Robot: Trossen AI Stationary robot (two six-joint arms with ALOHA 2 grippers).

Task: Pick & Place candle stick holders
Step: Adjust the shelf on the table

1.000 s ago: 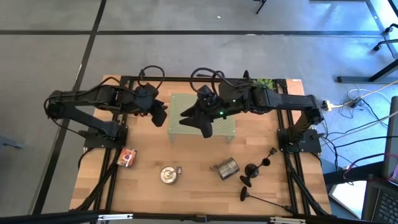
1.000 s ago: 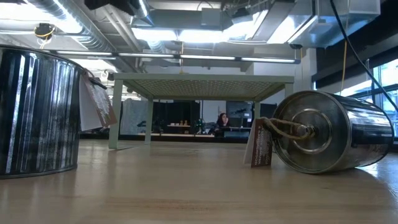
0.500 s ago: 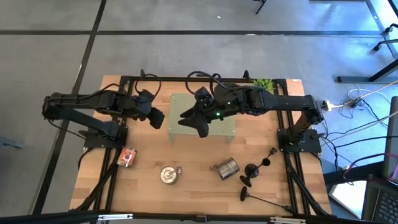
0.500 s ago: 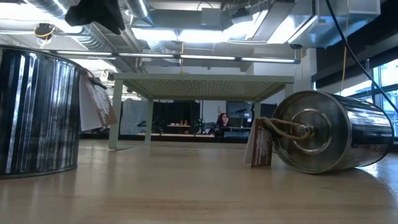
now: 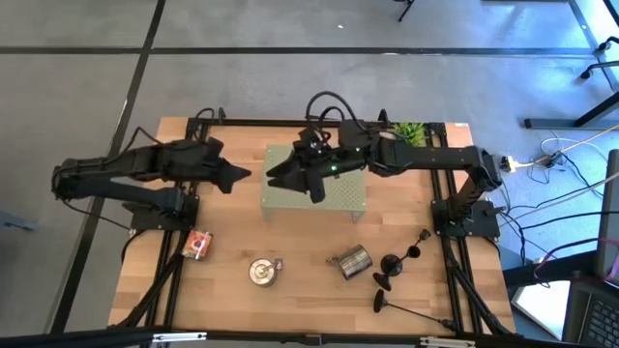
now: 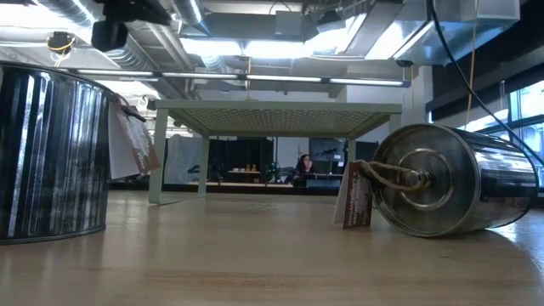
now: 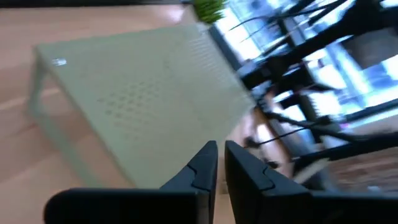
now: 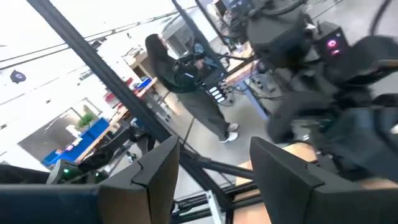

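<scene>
Lying near the table's (image 5: 232, 290) right edge: three candle stick holders (image 5: 397, 263).

Left hand (image 7: 215, 163) nearly closed and empty, right hand (image 8: 208, 163) apparently half open, both arms raised.

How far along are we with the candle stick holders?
Done: nothing that I can see. All three candle stick holders sit grouped at the table's front right, untouched. In hand: nothing; the left gripper is shut and empty beside the green stand, the right gripper open and empty above it. Left: all three picks and placements.
</scene>
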